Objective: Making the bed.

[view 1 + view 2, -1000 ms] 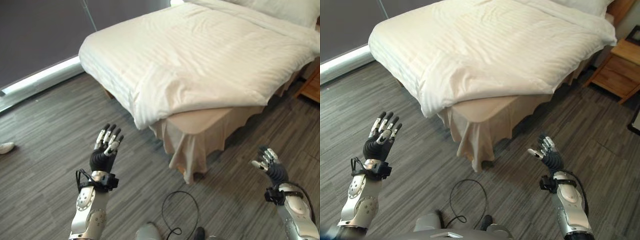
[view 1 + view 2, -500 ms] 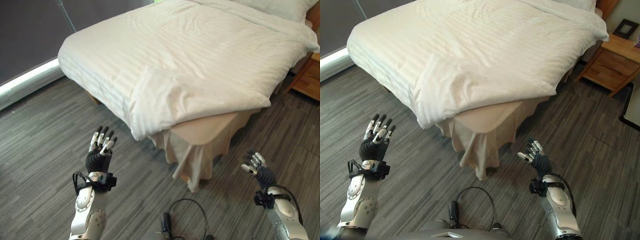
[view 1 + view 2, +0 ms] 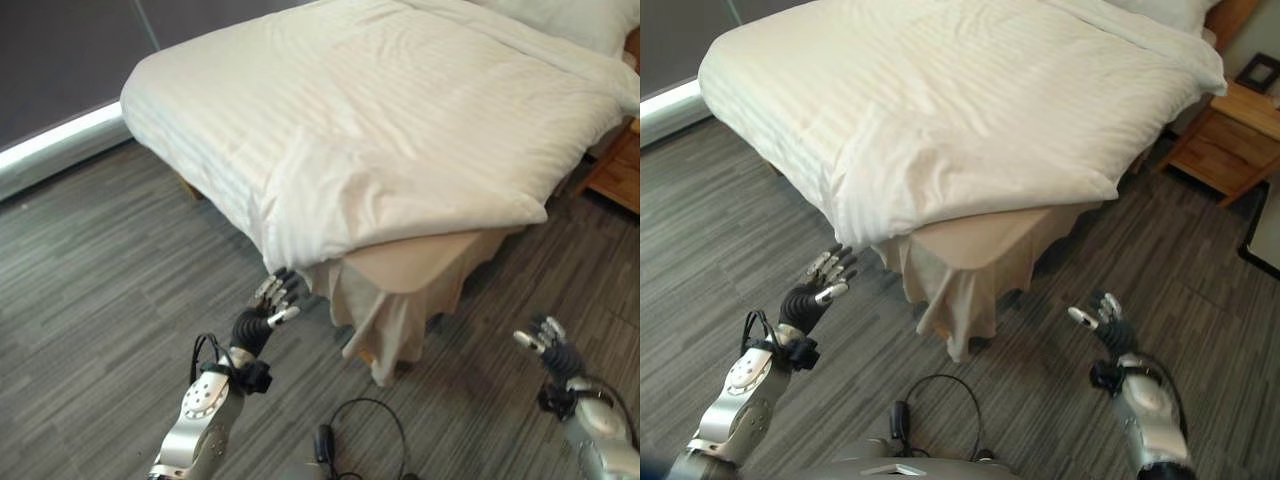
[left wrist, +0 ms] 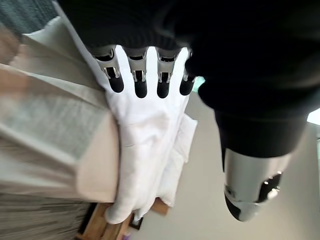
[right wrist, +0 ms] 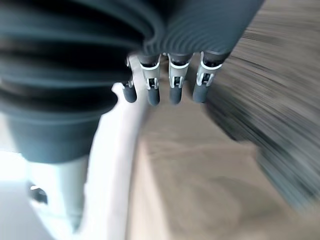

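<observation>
A bed fills the upper part of the eye views, covered by a white striped duvet (image 3: 400, 130). The duvet's near corner (image 3: 300, 230) is rumpled and pulled back, baring the beige mattress corner (image 3: 410, 260) and the hanging beige bed skirt (image 3: 385, 325). My left hand (image 3: 270, 305) is raised with straight fingers just below the duvet's hanging corner, close to it and holding nothing; its fingers (image 4: 141, 82) reach toward the white cloth. My right hand (image 3: 1102, 322) hovers open over the floor to the right of the bed corner, apart from the bed.
A wooden nightstand (image 3: 1230, 135) stands right of the bed. White pillows (image 3: 570, 20) lie at the head. A dark wall with a light strip (image 3: 60, 135) runs along the left. Grey plank floor (image 3: 100, 280) surrounds the bed corner.
My left hand has sunk a little and turned, close to the duvet's hanging corner. My right hand has stayed low at the right. The view has shifted slightly.
</observation>
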Controlling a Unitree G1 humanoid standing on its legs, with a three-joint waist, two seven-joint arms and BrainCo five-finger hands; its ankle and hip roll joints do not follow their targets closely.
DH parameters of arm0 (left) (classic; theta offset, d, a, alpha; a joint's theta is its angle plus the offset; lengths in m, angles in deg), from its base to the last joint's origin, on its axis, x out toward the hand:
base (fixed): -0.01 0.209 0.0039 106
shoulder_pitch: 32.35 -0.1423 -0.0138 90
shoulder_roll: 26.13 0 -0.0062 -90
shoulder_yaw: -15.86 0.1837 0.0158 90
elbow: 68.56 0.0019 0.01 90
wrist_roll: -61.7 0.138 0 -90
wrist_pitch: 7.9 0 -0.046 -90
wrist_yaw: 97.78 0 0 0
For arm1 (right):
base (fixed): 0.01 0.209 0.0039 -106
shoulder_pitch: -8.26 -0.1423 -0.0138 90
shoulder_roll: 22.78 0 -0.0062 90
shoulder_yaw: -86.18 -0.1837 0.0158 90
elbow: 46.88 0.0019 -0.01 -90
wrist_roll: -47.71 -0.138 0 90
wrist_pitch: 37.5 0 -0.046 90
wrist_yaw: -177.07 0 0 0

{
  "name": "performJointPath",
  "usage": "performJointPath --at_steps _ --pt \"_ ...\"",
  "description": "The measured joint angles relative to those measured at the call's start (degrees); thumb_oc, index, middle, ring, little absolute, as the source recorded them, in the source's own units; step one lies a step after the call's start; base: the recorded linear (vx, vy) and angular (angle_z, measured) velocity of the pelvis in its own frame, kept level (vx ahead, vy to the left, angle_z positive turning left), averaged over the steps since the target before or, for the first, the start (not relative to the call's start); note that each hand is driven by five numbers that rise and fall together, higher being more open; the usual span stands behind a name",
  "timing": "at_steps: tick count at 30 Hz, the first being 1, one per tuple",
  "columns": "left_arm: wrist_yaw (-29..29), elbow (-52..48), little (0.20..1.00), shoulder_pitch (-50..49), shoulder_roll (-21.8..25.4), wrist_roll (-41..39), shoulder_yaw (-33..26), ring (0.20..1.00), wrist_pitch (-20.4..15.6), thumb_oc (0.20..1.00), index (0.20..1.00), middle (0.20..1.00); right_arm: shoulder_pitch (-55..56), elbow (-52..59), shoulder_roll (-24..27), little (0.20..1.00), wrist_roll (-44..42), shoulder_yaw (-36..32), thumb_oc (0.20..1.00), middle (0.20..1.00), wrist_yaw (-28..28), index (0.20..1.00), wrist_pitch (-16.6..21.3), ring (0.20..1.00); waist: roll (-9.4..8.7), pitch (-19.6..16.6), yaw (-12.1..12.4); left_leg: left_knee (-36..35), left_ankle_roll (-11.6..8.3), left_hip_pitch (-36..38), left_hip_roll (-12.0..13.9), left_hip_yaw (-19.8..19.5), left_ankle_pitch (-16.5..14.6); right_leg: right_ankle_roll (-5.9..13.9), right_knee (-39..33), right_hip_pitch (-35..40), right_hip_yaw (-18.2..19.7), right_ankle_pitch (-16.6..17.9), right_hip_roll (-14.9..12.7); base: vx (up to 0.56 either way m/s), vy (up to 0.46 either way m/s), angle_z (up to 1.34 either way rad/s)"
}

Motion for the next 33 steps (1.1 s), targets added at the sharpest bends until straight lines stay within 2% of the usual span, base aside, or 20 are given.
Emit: performJointPath --at_steps 2,3,5,8,9,10,11,13,15,17,18,19,21,22,23,25,28,33 --pt "-1.7 0.4 1.000 -3.0 3.3 -2.1 2.3 1.000 0.7 1.000 1.000 1.000 -11.2 -6.9 5.6 1.000 1.6 5.5 1.000 1.000 -0.1 1.000 -0.8 1.000 -0.83 0.4 2.0 0.0 0.07 -0.1 0.1 0.1 0.0 0.05 -0.2 0.0 -1.0 0.0 0.2 -0.01 0.039 0.11" --pt "-2.1 0.5 1.000 -3.5 4.1 -2.2 3.6 1.000 1.2 1.000 1.000 1.000 -14.9 -7.7 8.5 1.000 1.6 7.7 1.000 1.000 -0.3 1.000 -0.4 1.000 -0.70 0.4 2.8 0.0 -0.05 -0.7 0.1 -0.3 0.2 0.15 -0.2 -0.5 -1.1 0.1 0.4 0.00 0.040 0.10" --pt "-3.0 0.6 1.000 -5.0 4.9 -2.3 4.8 1.000 2.2 1.000 1.000 1.000 -29.5 -15.3 10.8 1.000 2.7 16.6 1.000 1.000 -0.9 1.000 -0.5 1.000 -1.35 0.8 4.3 0.0 -0.18 -1.4 0.3 -1.4 0.5 0.14 -0.2 -0.7 -2.0 0.1 0.7 0.00 0.018 0.26" --pt "-3.4 0.6 1.000 -4.6 5.0 -3.6 5.5 1.000 2.5 1.000 1.000 1.000 -41.0 -22.2 9.6 1.000 5.6 21.4 1.000 1.000 -0.9 1.000 -0.2 1.000 -2.26 1.1 7.5 0.0 -0.44 -1.6 0.5 -2.2 0.8 0.14 -0.2 -0.6 -2.3 0.1 0.9 -0.03 -0.005 0.21" --pt "-3.4 0.8 1.000 -4.8 4.9 -4.5 5.1 1.000 2.4 1.000 1.000 1.000 -45.1 -25.7 8.5 1.000 7.0 23.1 1.000 1.000 -0.9 1.000 0.1 1.000 -2.31 1.2 9.0 0.0 -0.48 -2.0 0.2 -3.5 1.0 0.10 -0.2 -0.3 -2.7 0.1 0.9 -0.10 -0.024 0.28" --pt "-3.3 1.9 1.000 -4.6 4.7 -4.6 5.1 1.000 2.3 1.000 1.000 1.000 -49.7 -30.3 7.9 1.000 8.1 27.8 1.000 1.000 -1.3 1.000 0.1 1.000 -2.37 1.2 8.8 0.0 -0.58 -2.2 0.3 -3.5 1.1 0.10 -0.2 -0.5 -2.8 0.1 1.2 -0.10 -0.017 0.25" --pt "-3.3 5.3 1.000 -3.1 4.6 -4.5 6.2 1.000 2.3 1.000 1.000 1.000 -57.6 -39.4 6.5 1.000 10.7 32.6 1.000 1.000 -1.1 1.000 -0.8 1.000 -2.40 1.2 10.2 0.0 -0.61 -3.7 0.2 -4.0 1.5 0.09 -0.2 -1.9 -3.8 0.1 1.3 -0.08 -0.008 0.11" --pt "-3.2 9.9 1.000 -1.2 4.5 -4.4 7.1 1.000 2.8 1.000 1.000 1.000 -64.1 -44.2 6.5 1.000 12.0 33.6 1.000 1.000 -1.5 1.000 -1.7 1.000 -2.56 1.6 10.9 0.0 -0.62 -6.7 0.3 -5.1 2.9 0.04 -0.3 -4.1 -4.8 0.2 1.8 -0.07 -0.015 0.27" --pt "-3.0 20.2 1.000 0.5 3.6 -2.8 8.4 1.000 3.2 1.000 1.000 1.000 -74.2 -52.4 4.4 1.000 17.8 41.3 1.000 1.000 -1.7 1.000 -3.1 1.000 -2.60 2.3 11.8 0.1 -0.62 -8.7 0.5 -5.9 3.4 -0.02 -0.3 -5.9 -5.4 0.4 2.3 -0.05 -0.007 0.17" --pt "-2.7 26.2 1.000 0.4 3.1 -0.8 8.1 1.000 3.7 1.000 1.000 1.000 -78.4 -52.7 5.1 1.000 21.5 41.5 1.000 1.000 -2.9 1.000 -3.1 1.000 -3.06 2.7 12.0 0.5 -0.92 -11.2 0.8 -6.4 3.5 -0.02 -0.3 -7.8 -6.0 0.5 2.5 -0.02 0.004 0.16" --pt "-2.5 27.9 1.000 -0.3 3.5 0.8 8.1 1.000 4.4 1.000 1.000 1.000 -80.7 -52.6 5.9 1.000 23.2 40.3 1.000 1.000 -4.1 1.000 -2.6 1.000 -3.94 4.0 13.0 0.5 -1.36 -12.7 1.2 -6.8 3.9 -0.26 -0.3 -9.3 -6.3 0.7 2.9 -0.01 0.013 0.17" --pt "-2.6 29.3 1.000 -1.0 3.2 1.4 8.2 1.000 4.4 1.000 1.000 1.000 -81.7 -52.9 5.9 1.000 24.6 40.8 1.000 1.000 -4.3 1.000 -2.8 1.000 -4.04 4.4 13.7 0.5 -1.47 -13.5 1.2 -7.3 4.0 -0.27 -0.3 -9.8 -6.7 0.7 3.0 -0.01 0.013 0.19" --pt "-1.9 37.8 1.000 -0.6 -0.6 4.2 5.8 1.000 4.0 1.000 1.000 1.000 -86.8 -58.4 6.5 1.000 31.0 46.9 1.000 1.000 -5.1 1.000 -4.3 1.000 -3.74 5.4 15.2 1.4 -1.53 -16.6 1.1 -8.3 4.2 -0.48 -0.3 -12.1 -7.6 0.9 3.4 0.03 0.007 0.24" --pt "-1.5 38.7 1.000 -1.2 -0.4 5.5 5.8 1.000 4.4 1.000 1.000 1.000 -87.7 -58.6 7.0 1.000 32.2 46.6 1.000 1.000 -5.2 1.000 -4.6 1.000 -3.70 5.7 15.5 1.7 -1.49 -17.7 1.1 -8.9 4.3 -0.49 -0.3 -12.8 -8.2 0.9 3.4 0.09 0.020 0.28" --pt "-1.1 43.8 1.000 -2.2 -2.2 6.9 3.6 1.000 3.2 1.000 1.000 1.000 -88.5 -58.1 7.3 1.000 33.3 45.8 1.000 1.000 -6.4 1.000 -5.1 1.000 -3.70 6.3 16.0 1.7 -1.51 -18.9 0.9 -9.4 4.6 -0.34 -0.3 -13.9 -8.5 0.8 3.5 0.08 0.019 0.18" --pt "0.4 50.7 1.000 -1.2 -4.8 7.9 1.7 1.000 3.5 1.000 1.000 1.000 -91.0 -57.9 8.4 1.000 35.2 48.3 1.000 1.000 -7.6 1.000 -5.4 1.000 -3.46 6.6 16.7 2.1 -1.64 -21.2 1.0 -9.4 4.7 -0.41 -0.4 -15.9 -8.3 1.0 3.6 0.00 0.011 0.04" --pt "1.7 53.0 1.000 -1.6 -5.3 8.2 2.4 1.000 3.5 1.000 1.000 1.000 -93.5 -56.1 11.7 1.000 37.4 50.1 1.000 1.000 -9.1 1.000 -6.1 1.000 -3.37 8.4 17.3 2.4 -1.74 -23.8 1.2 -9.7 5.1 -0.48 -0.3 -18.3 -8.6 1.3 4.0 -0.02 -0.016 0.02" --pt "3.6 53.4 1.000 1.2 -8.1 6.9 2.0 1.000 2.6 1.000 1.000 1.000 -98.1 -56.1 14.0 1.000 37.5 54.2 1.000 1.000 -10.1 1.000 -7.2 1.000 -3.86 10.3 17.4 3.2 -2.29 -30.7 2.2 -10.2 5.5 -0.60 -0.3 -24.7 -8.6 1.6 5.1 -0.04 -0.017 -0.02"
